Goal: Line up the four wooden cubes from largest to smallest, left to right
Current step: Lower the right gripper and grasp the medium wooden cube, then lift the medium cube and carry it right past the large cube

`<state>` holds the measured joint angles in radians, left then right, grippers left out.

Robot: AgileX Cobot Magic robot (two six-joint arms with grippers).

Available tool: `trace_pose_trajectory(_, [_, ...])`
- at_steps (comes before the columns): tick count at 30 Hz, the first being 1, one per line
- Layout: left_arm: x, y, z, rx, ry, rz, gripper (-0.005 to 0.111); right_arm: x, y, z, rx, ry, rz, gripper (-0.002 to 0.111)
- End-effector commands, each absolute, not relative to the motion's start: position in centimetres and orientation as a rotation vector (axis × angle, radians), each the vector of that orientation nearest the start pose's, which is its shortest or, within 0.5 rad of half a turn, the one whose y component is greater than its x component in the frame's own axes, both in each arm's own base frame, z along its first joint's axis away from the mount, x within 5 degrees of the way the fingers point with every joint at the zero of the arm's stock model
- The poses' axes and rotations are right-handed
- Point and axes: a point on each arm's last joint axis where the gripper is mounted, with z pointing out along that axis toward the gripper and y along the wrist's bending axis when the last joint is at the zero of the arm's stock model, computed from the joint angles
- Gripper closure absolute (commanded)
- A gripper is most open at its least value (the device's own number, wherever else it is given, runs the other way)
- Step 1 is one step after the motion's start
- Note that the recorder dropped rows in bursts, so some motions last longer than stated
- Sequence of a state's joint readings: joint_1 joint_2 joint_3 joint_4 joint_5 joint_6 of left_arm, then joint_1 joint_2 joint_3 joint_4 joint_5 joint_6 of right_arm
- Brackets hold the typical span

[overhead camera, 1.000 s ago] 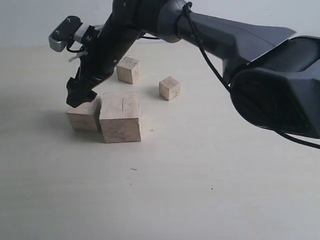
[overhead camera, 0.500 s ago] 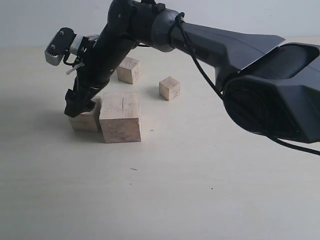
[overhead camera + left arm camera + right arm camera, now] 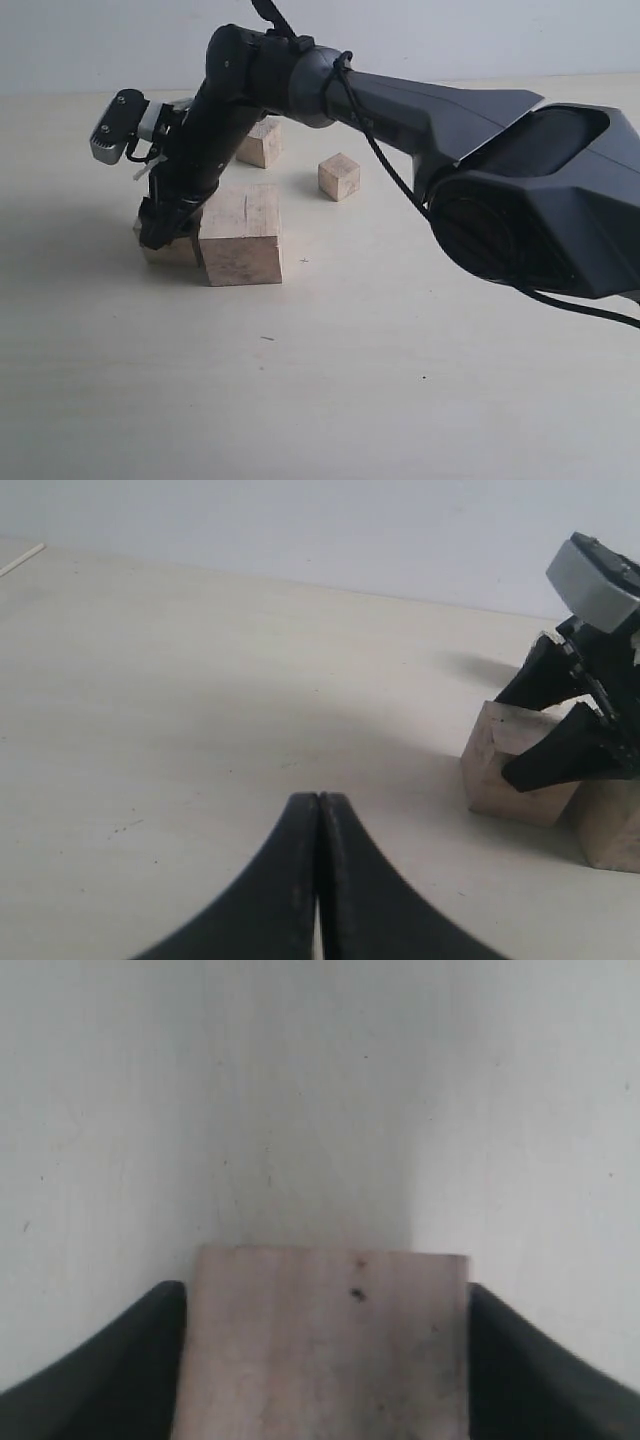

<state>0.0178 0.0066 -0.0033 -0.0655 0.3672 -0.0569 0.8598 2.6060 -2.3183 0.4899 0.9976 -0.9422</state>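
Four pale wooden cubes rest on the table. The largest cube [image 3: 240, 235], with a dark crack line on top, stands left of centre. Tight against its left side is the second-largest cube [image 3: 160, 252] [image 3: 515, 770] [image 3: 330, 1350]. My right gripper [image 3: 165, 228] [image 3: 327, 1360] has reached across and stands open, low over this cube, one finger [image 3: 140, 1360] beside each of its flanks. A mid-sized cube [image 3: 262, 145] and the smallest cube [image 3: 339, 177] sit farther back. My left gripper [image 3: 319, 800] is shut and empty, and hidden from the exterior view.
The right arm [image 3: 420, 100] stretches over the table from the right, its wrist camera housing [image 3: 118, 125] above the cube pair. Pale bare tabletop [image 3: 330, 380] lies in front of the cubes.
My right gripper has come down from above the second-largest cube until its fingers straddle it. None of the cubes has moved, and the left gripper is still.
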Motion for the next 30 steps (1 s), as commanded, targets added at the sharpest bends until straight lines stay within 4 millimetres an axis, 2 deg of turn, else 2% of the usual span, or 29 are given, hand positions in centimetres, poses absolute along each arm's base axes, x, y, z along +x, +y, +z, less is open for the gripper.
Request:
trace_pose_trajectory(1, [5.3,-0.2,18.1,-0.097,1.839,-0.093,0.107,33.0,43.9,13.9,-1.922,1.85,0.611,0.082])
trace_pose_trajectory(4, [5.3,-0.2,18.1,-0.097,1.839,-0.093,0.107,32.9,43.9,15.5,-1.914,1.826,0.611,0.108])
trace_pose_trajectory(9, [5.3,-0.2,18.1,-0.097,1.839,-0.093,0.107,32.6,43.5,20.1,-1.869,1.763,0.604,0.108])
trace_pose_trajectory(15, [5.3,-0.2,18.1,-0.097,1.839,-0.093,0.107,31.9,42.1,25.8,-1.77,1.801,0.581,0.108])
trace_pose_trajectory(20, [5.3,-0.2,18.1,-0.097,1.839,-0.093,0.107,31.8,39.7,30.4,-1.539,1.989,0.439,0.108])
trace_pose_trajectory(26, [5.3,-0.2,18.1,-0.097,1.839,-0.093,0.107,31.5,36.1,34.4,-1.301,2.191,0.224,0.108])
trace_pose_trajectory(30, [5.3,-0.2,18.1,-0.097,1.839,-0.093,0.107,31.9,34.2,36.5,-1.163,2.236,0.27,0.108])
